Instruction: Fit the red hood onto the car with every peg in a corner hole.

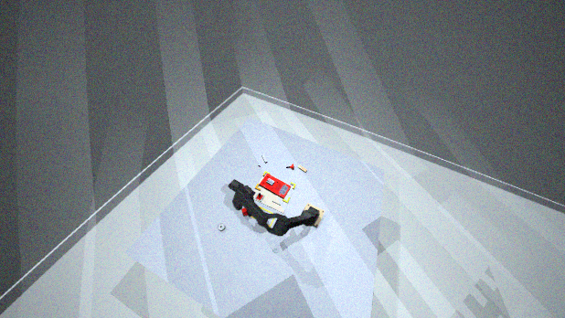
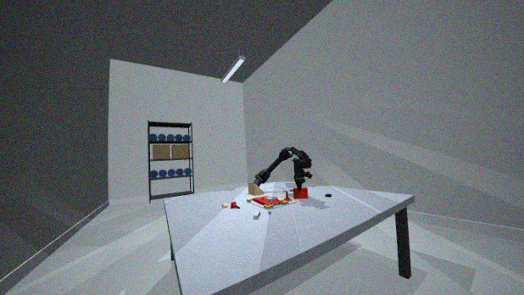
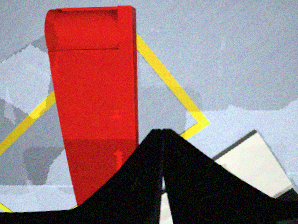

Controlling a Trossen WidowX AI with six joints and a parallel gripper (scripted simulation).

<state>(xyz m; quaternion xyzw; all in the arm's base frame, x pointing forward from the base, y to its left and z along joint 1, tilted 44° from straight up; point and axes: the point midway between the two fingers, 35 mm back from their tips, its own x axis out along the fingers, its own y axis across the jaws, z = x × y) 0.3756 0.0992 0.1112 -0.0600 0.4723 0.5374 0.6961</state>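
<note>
The hood [image 1: 245, 212] [image 2: 300, 194] [image 3: 95, 100] is a red shell standing on an edge on the table, largely covered by the arm in the top view. My gripper [image 2: 299, 188] [image 3: 161, 137] is shut and empty. Its tips are close to the hood, just right of it in the wrist view; whether they touch cannot be told. The chassis [image 1: 275, 186] [image 2: 264, 199] lies in the jig, its red deck up, with grey parts on it and yellow corner pieces around it. The pegs and the hood's corner holes cannot be made out.
A red and black part [image 1: 260, 196] [image 2: 287, 197] stands on the cream board beside the chassis. A yellow outline [image 3: 167, 70] marks the table by the hood. A tan block [image 2: 255, 189] is at the arm's base. A small ring [image 1: 221, 227] and several small parts lie around.
</note>
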